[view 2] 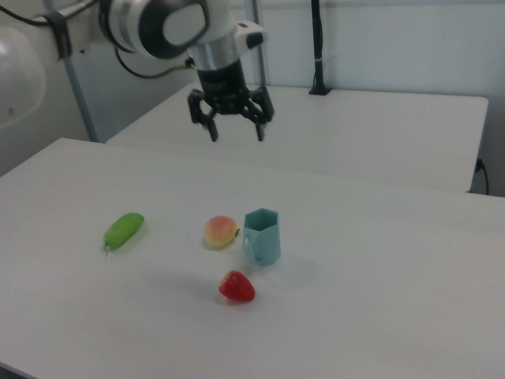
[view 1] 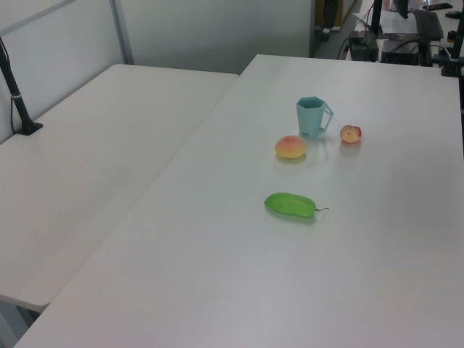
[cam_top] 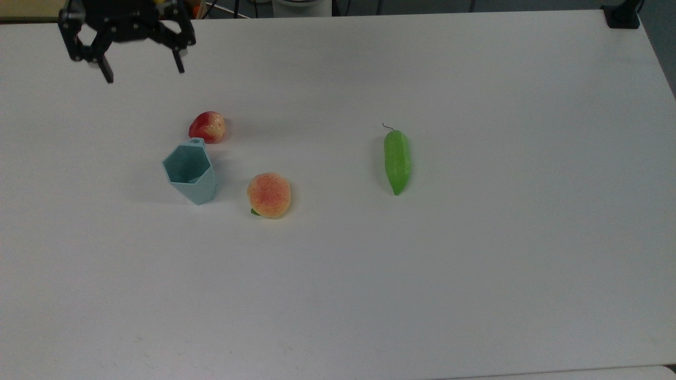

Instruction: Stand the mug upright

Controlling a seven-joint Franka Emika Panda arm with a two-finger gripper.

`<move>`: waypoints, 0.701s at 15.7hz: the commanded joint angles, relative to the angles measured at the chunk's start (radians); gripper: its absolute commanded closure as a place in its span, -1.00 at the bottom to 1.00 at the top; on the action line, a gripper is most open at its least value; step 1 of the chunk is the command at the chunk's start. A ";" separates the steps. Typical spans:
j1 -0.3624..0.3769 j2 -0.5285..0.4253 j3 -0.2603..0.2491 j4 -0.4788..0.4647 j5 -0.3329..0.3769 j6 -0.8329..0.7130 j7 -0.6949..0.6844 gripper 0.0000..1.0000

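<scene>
White table [cam_top: 422, 290]; gripper [cam_top: 142, 68] spread wide, empty, above upright mug [cam_top: 190, 173].

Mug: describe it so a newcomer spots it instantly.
On the white table, look at the cluster of three items at the top view's left. The mug stands upright between a red fruit and an orange peach. It alone is pale blue, faceted, with a hexagonal rim.

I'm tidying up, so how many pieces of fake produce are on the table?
3: a red fruit behind the mug, a peach beside it, and a green vegetable farther to the top view's right.
</scene>
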 commanded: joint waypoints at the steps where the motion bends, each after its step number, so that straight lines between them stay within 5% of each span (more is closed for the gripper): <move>1: 0.006 -0.109 0.075 -0.072 0.022 -0.091 0.198 -1.00; 7: 0.039 -0.300 0.135 -0.221 0.051 -0.168 0.642 -1.00; 11: 0.113 -0.389 0.129 -0.331 0.037 -0.197 0.652 -1.00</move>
